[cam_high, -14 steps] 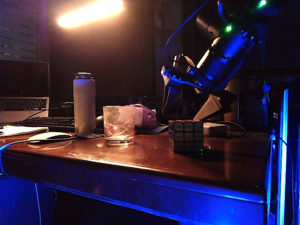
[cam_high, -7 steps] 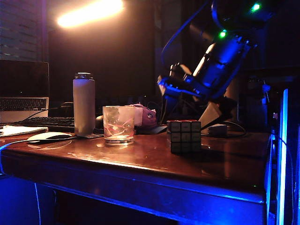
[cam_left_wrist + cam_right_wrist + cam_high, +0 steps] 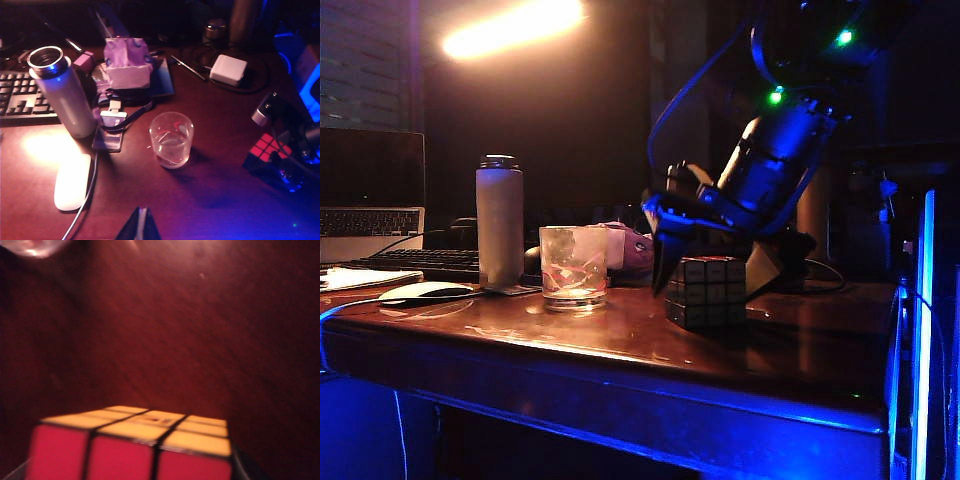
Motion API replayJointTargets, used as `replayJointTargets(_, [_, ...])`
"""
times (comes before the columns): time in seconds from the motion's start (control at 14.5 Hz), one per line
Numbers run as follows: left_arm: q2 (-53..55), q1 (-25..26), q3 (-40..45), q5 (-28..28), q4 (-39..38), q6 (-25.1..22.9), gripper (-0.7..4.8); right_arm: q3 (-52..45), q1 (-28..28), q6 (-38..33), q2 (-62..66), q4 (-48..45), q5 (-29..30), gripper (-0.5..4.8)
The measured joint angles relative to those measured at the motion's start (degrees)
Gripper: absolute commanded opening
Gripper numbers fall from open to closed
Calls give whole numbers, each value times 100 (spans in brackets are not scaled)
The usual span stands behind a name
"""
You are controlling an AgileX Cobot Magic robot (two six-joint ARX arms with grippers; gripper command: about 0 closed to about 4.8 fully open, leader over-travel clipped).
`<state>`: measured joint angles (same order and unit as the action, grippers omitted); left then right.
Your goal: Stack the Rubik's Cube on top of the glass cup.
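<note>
The Rubik's Cube (image 3: 708,290) stands on the brown table, right of the glass cup (image 3: 573,267), with a gap between them. My right gripper (image 3: 708,272) reaches down over the cube, open. One dark finger (image 3: 662,262) hangs just beside the cube's left face; the other is partly hidden behind the cube. In the right wrist view the cube (image 3: 135,445) fills the near edge, red top and yellow-orange side, and the cup (image 3: 35,246) sits in a far corner. My left gripper (image 3: 141,226) hovers shut above the table, short of the cup (image 3: 171,139).
A white bottle (image 3: 500,222) stands left of the cup, with a mouse (image 3: 425,291), keyboard (image 3: 415,262) and laptop (image 3: 370,195) further left. A pink tissue pack (image 3: 625,247) lies behind the cup. A white charger box (image 3: 228,69) with cable lies at the back.
My right arm has swung down and to the left, from above the cube to around it. The cube has shifted slightly left. The left arm has stayed still.
</note>
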<state>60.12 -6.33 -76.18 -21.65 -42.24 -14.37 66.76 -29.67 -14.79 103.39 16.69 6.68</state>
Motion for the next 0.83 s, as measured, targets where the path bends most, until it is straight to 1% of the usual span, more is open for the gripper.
replayJointTargets(0.07, [0,-2,0,-2,0,0,-3,0,0,-13,9,35,-42,291])
replayJointTargets(0.21, [0,-2,0,0,2,0,-3,17,4,-4,-2,28,4,291])
replayJointTargets(0.28, [2,-2,0,0,0,0,-3,15,7,-2,-4,37,125,291])
replayJointTargets(0.34, [2,-2,0,0,2,0,-3,17,7,0,-4,74,256,291])
replayJointTargets(0.48, [2,-2,0,0,0,0,-3,24,7,0,-17,175,730,291])
replayJointTargets(0.55, [2,-2,0,0,2,0,-3,131,4,2,-2,365,855,291])
replayJointTargets(0.69, [2,-2,0,0,2,0,-3,496,-24,81,31,887,826,291])
replayJointTargets(0.83, [2,-2,0,0,2,0,-3,1303,-37,203,44,1241,669,291])
